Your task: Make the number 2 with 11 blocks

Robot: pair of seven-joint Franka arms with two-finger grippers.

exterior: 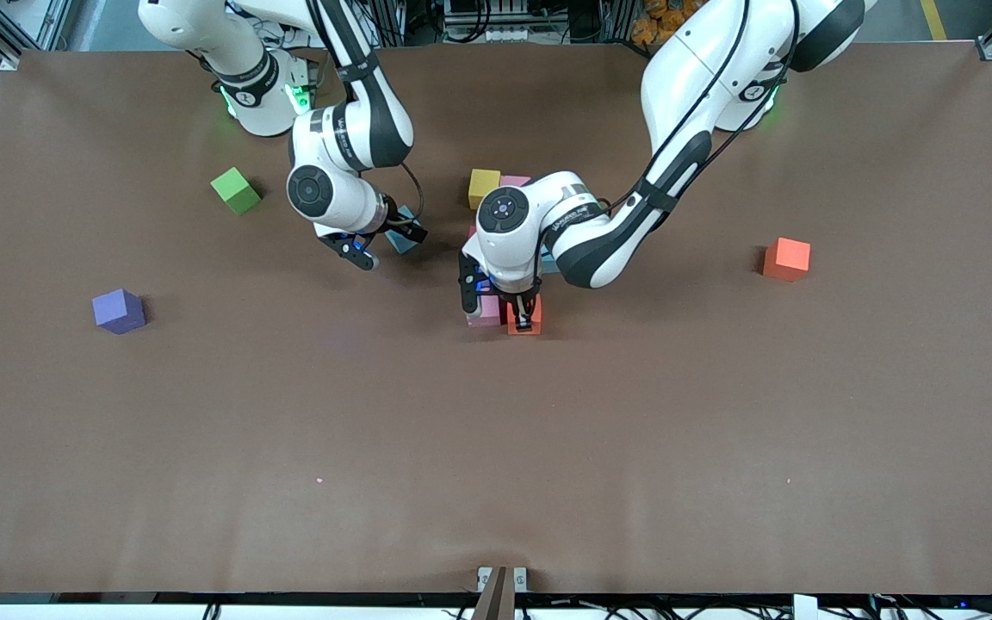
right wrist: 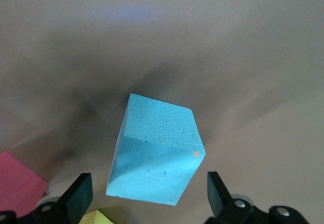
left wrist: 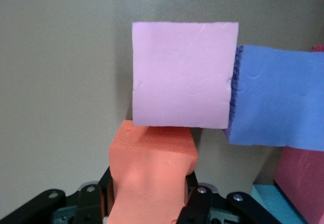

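— Status of the number 2?
— Partly built, under my left arm. My left gripper clamps an orange block down beside a pink block. Purple block and orange block lie loose, well apart.
— Right side?
— My right gripper spread wide over a light blue block. The wrist views show these grips; the front view shows them too.

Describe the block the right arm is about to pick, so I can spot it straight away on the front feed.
Start at the right arm's white wrist near the table's middle, toward the robots' bases. Under it the right gripper hovers with jaws open, over a light blue cube lying alone on the brown table. It is the only light blue cube apart from the cluster under the left arm, and sits turned at an angle.
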